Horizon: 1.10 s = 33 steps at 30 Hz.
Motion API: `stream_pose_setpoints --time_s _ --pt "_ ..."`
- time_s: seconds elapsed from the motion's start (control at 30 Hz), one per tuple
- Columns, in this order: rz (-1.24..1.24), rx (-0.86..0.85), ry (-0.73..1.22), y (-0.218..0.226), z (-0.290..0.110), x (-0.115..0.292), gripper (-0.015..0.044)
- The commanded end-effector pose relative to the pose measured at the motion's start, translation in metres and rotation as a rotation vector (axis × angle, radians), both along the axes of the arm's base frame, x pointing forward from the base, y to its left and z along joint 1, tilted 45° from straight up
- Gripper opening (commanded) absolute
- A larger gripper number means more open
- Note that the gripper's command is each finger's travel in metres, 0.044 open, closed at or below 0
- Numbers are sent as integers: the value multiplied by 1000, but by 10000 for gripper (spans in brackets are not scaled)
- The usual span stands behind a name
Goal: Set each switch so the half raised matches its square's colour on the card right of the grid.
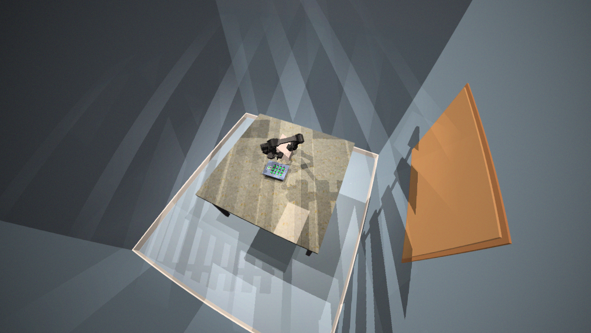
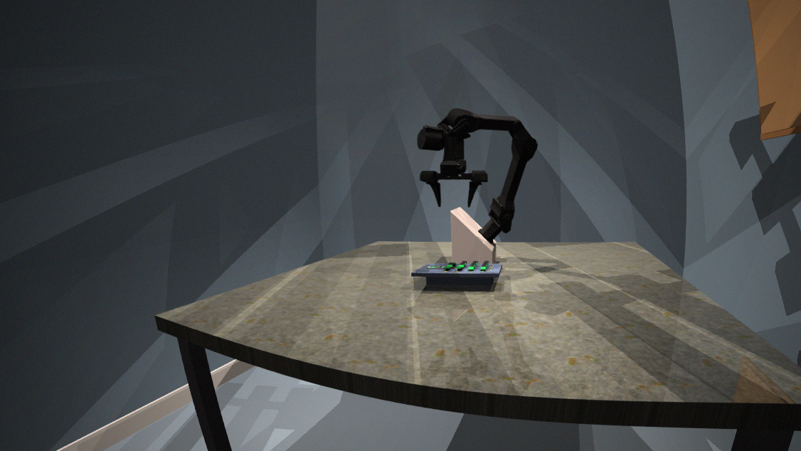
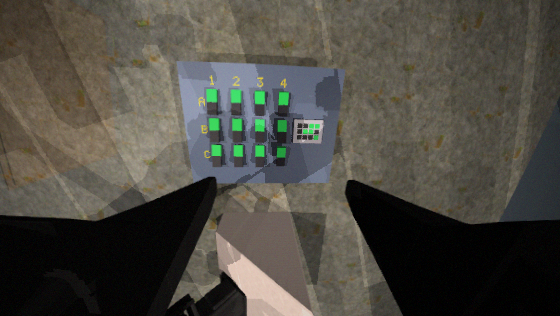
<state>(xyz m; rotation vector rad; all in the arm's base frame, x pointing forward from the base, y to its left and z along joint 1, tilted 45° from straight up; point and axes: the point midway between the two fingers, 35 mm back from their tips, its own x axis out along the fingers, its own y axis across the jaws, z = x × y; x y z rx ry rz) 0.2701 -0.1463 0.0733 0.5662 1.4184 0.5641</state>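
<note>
The claw [image 2: 453, 197] hangs high above the table [image 2: 560, 347], its two fingers spread wide and pointing straight down, with nothing between them. In the exterior view it hovers over the top of a pale pink wedge [image 2: 467, 235] that stands just behind the panel [image 2: 454, 273], well clear of both.

The panel, a blue-grey slab, lies flat on the table. In the wrist view it sits at 12 o'clock from the claw [image 3: 280, 200], beyond the fingertips, and the wedge [image 3: 260, 250] fills the gap between the fingers at 6 o'clock. Twelve switches [image 3: 236, 128] form a grid on the panel, with columns marked 1 to 4 and rows marked A, B and C. Each switch shows a green half on the far side and a dark half on the near side; which half is raised cannot be told from here.

The card [image 3: 308, 131] is on the panel at 3 o'clock from the grid, just beside row B. Its small squares are a mix of green and dark, with green toward its upper right, but the exact pattern is too small to read with certainty.

In the top view the arm [image 1: 281, 142] stands at 12 o'clock from the panel [image 1: 276, 170]. An orange board [image 1: 454, 177] is on the wall at 3 o'clock.
</note>
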Motion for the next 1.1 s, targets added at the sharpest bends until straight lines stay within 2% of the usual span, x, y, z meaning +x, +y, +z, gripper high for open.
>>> stream_pose_setpoints --time_s 0.0,0.3,0.47,0.6,1.07 --pt "0 0 0 2 -1 0 374" --pt "7 38 -4 99 -34 -3 137" --pt "8 43 -5 108 -37 -5 6" --pt "-8 44 -23 130 -60 -4 0" --pt "-9 45 -24 142 -71 -3 0"
